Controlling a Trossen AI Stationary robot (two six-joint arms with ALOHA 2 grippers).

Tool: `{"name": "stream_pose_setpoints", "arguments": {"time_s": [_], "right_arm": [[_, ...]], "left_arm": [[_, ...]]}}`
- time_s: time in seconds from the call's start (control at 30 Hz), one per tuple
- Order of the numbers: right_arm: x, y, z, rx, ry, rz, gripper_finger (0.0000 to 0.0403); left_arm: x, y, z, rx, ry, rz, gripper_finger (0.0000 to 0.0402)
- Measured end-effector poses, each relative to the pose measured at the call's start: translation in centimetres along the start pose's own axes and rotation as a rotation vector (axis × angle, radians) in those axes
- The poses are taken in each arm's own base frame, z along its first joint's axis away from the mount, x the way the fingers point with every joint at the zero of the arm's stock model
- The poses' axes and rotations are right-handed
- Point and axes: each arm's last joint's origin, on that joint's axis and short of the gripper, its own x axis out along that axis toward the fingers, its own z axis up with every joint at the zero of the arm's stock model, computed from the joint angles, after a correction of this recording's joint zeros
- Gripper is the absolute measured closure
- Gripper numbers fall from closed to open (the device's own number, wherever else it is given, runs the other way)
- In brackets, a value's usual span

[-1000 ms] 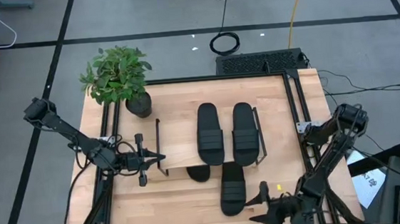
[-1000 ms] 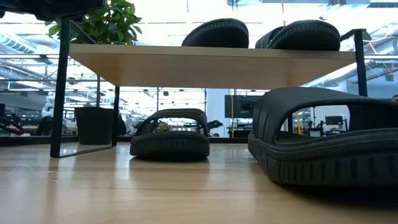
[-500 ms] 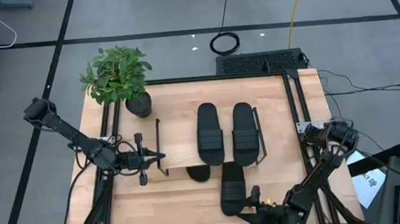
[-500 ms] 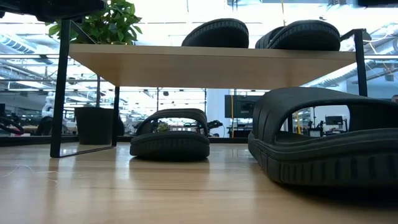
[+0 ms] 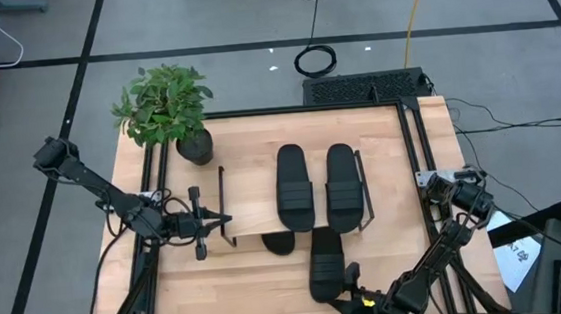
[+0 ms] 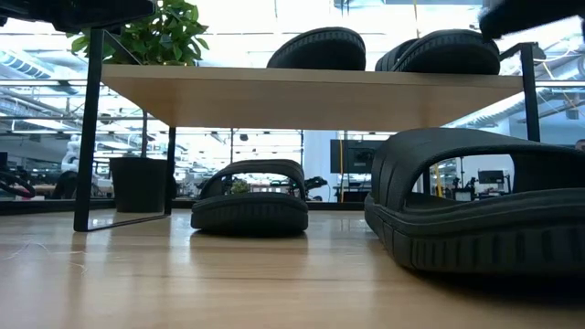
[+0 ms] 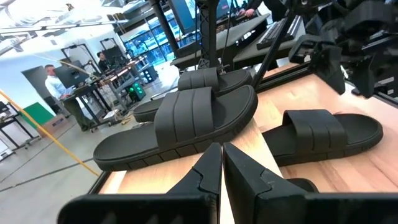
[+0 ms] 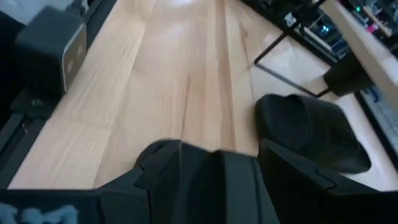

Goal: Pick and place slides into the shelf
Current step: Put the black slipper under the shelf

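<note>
Right gripper (image 5: pixel 352 290), fingers apart, hangs just beside the loose slide (image 5: pixel 324 263), likely lining up a grasp; left gripper (image 5: pixel 222 220), fingers together, waits beside the shelf (image 5: pixel 250 215).

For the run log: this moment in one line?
shelf: two slides on top | right gripper: at slide on table | left gripper: shut, idle

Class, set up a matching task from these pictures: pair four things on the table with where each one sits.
Things:
1. potted plant
2. two slides side by side
3. slide near the right claw
4. left claw

Places:
A. on top of the shelf board
B. far left corner of the table
C. on the tabletop in front of the shelf
D. at the shelf's left end, shut

Pairs: 1-B, 2-A, 3-C, 4-D
</note>
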Motion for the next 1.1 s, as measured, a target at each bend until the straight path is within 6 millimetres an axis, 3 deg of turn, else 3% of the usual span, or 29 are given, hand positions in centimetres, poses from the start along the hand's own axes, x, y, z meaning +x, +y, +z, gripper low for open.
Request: {"name": "stream_pose_setpoints", "arguments": {"time_s": [0.47, 0.77, 1.1], "right_arm": [[0.0, -0.3, -1.0, 0.037, 0.075, -0.002, 0.0200], [1.1, -1.0, -1.4, 0.004, 0.131, -0.011, 0.0200], [3.4, -0.3, -3.0, -0.068, 0.176, -0.067, 0.0205]], "left_arm": [[0.0, 0.0, 0.0, -0.059, -0.001, 0.000, 0.0380], [0.0, 0.0, 0.0, -0.068, -0.001, 0.000, 0.0380], [0.0, 0.0, 0.0, -0.063, 0.002, -0.001, 0.0380]]}}
